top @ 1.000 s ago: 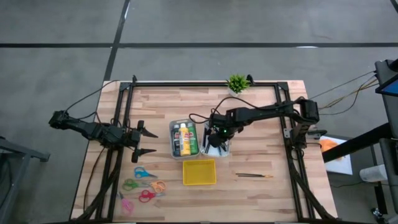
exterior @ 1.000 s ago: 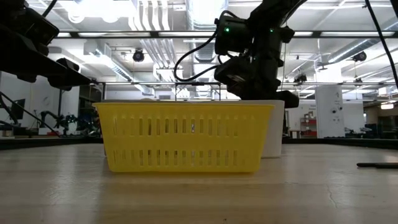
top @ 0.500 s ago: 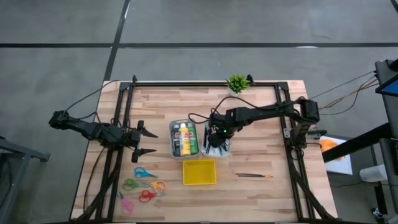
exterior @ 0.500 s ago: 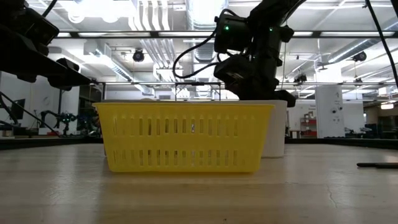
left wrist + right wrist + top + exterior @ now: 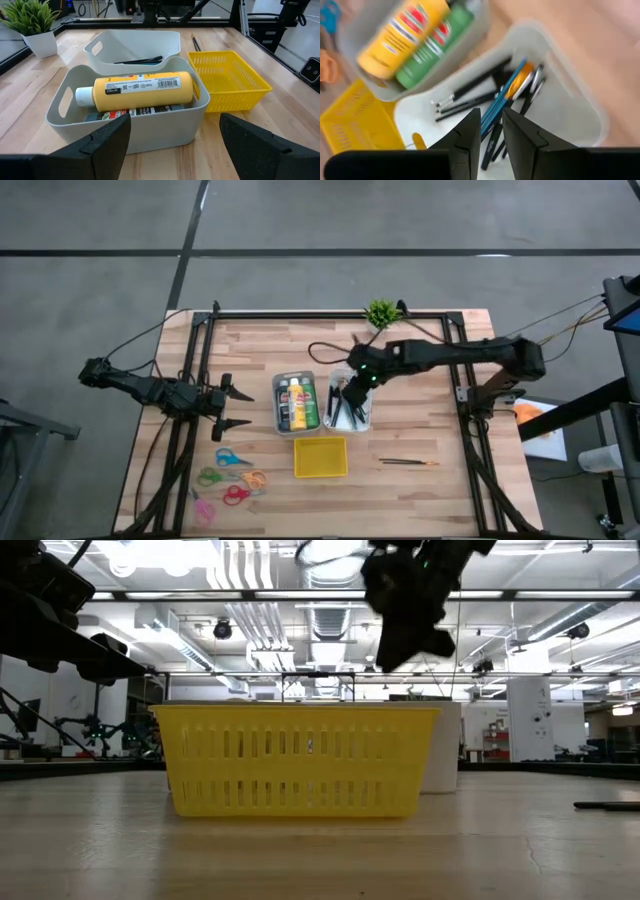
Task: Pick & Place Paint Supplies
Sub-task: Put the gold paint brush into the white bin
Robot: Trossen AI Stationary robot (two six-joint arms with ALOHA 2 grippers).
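Brushes [image 5: 470, 97] in their tub, right gripper [image 5: 491, 117] clear above them

The right gripper hangs just over the white tub [image 5: 572, 107], its two dark fingers slightly parted with nothing between them. Straight below its fingertips lie the thin black-handled brushes with metal ferrules and a slim blue pencil [image 5: 507, 92], all roughly parallel. The tub's long, smooth plastic walls hold such stick-like things together. Beyond the fingertips in the wrist view, touching the tub's side, stands the grey bin [image 5: 125, 130] with cut-out handles. It holds the bottles lying flat because they are rounded and would roll on bare wood: a glossy yellow bottle [image 5: 140, 90] with a printed label, a green bottle [image 5: 437, 40], and a dark bottle [image 5: 284, 402] with a pale cap.

The left gripper [image 5: 245, 408] waits with its fingers spread wide, the grey bin directly ahead of it and a little apart. Further ahead and off to one side is the slotted yellow basket [image 5: 320, 456], which looks empty from above.

Two thin brushes lie flat on the planked wooden table [image 5: 420, 420], well off to the side of the right gripper and past the tub. I judge them the likely next picks, and a low, slender handle will need a precise pinch (it offers little height to grasp). The scissors [image 5: 232, 475] and potted plant [image 5: 381, 313] are no part of this job
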